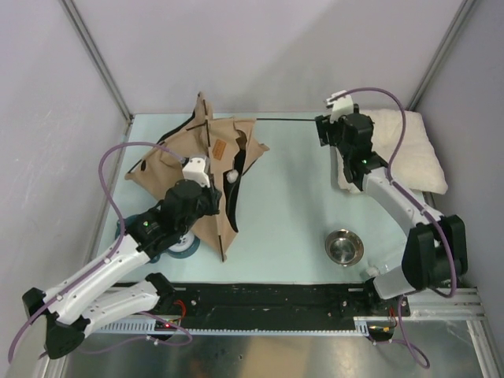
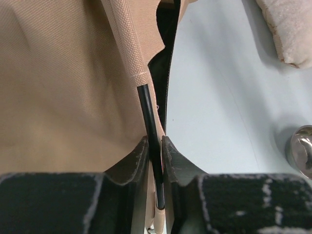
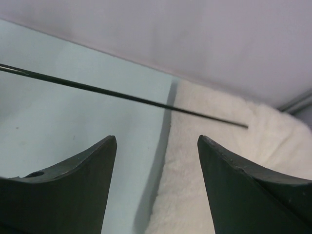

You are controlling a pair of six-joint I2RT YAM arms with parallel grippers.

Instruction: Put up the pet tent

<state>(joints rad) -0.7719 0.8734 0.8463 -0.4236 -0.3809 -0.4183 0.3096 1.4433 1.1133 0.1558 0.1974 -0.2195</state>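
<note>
Though limp, tent [image 1: 169, 167] in left hand [image 2: 155, 146]

One tan tent [image 1: 169, 169], one cream pillow [image 1: 409, 153], one steel bowl [image 1: 344, 247], two arms: left arm [image 1: 94, 279], right arm [image 1: 398, 201].

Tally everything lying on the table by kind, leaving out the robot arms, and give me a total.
Pet tent: 1
Cream pillow: 1
Metal bowl: 1
Round blue-grey item, partly hidden: 1
Total: 4

Cream pillow [image 1: 413, 146] far-right corner; steel bowl [image 1: 344, 247] nr front, on table [image 1: 291, 189].
</note>
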